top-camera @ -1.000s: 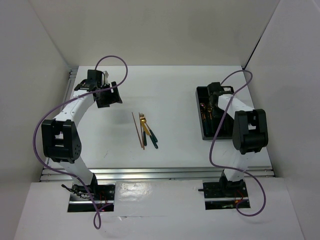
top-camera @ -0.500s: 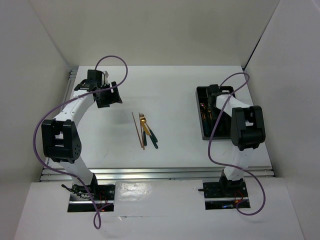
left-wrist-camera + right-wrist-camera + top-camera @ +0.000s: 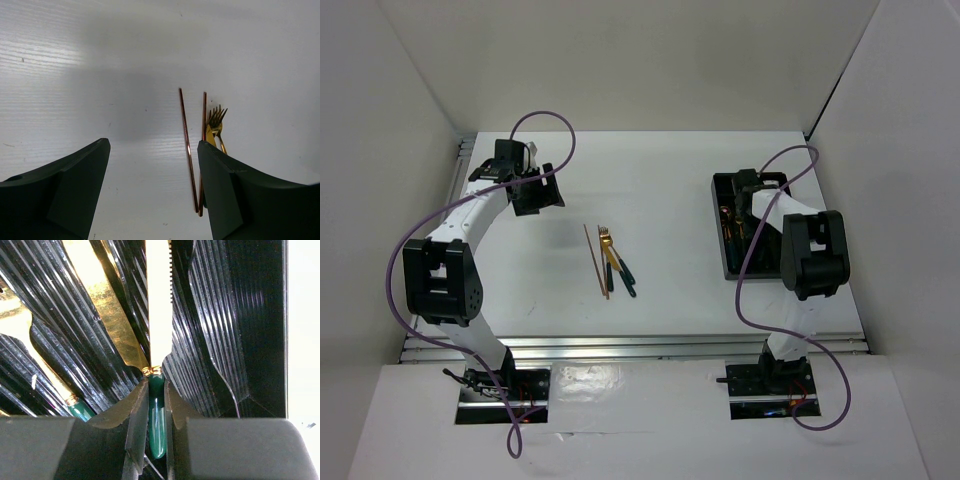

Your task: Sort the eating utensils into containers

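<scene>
My right gripper (image 3: pixel 156 390) is down inside the black divided tray (image 3: pixel 225 315), shut on the teal-green handle of a gold-bladed knife (image 3: pixel 159 300) that lies along a compartment. Other gold utensils (image 3: pixel 107 305) lie beside it. In the top view the tray (image 3: pixel 745 270) is at the right and the right gripper (image 3: pixel 742 205) is over it. On the table's middle lie two wooden chopsticks (image 3: pixel 596 262) and gold forks with green handles (image 3: pixel 612 255). My left gripper (image 3: pixel 545 195) is open and empty, up and left of them. The left wrist view shows the chopsticks (image 3: pixel 187 145) and a fork (image 3: pixel 216 120).
White walls enclose the table on three sides. A metal rail (image 3: pixel 460 175) runs along the left edge. Purple cables (image 3: pixel 545 120) loop over both arms. The right arm's elbow (image 3: pixel 810 255) hangs over the tray's near right part.
The right arm has shifted slightly left and lowered into the tray over the last second. The left arm and the table utensils have not moved.
</scene>
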Robot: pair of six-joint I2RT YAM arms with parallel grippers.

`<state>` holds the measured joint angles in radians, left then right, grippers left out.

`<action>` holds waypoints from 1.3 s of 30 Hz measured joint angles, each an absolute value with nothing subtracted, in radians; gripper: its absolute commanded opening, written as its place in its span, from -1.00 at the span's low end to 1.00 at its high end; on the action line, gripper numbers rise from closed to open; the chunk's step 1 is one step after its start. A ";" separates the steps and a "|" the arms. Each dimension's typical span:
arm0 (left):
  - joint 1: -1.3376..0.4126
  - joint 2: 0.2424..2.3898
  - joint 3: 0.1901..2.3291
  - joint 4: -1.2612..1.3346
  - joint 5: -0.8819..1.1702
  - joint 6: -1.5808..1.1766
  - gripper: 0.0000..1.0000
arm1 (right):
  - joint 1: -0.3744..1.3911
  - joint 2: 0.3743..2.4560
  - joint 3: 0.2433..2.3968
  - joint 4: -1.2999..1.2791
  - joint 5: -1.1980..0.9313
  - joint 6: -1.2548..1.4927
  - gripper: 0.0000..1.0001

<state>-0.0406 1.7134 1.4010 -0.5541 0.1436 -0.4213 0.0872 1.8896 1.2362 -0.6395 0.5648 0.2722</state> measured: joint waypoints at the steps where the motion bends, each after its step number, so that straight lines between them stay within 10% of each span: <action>1: -0.041 1.714 1.401 -0.554 0.144 -0.421 0.70 | 0.087 1.890 1.237 -0.640 0.566 0.274 -1.00; 39: -0.041 1.719 1.401 -0.557 0.151 -0.421 0.70 | 0.087 1.794 1.205 -0.601 0.290 0.062 -1.00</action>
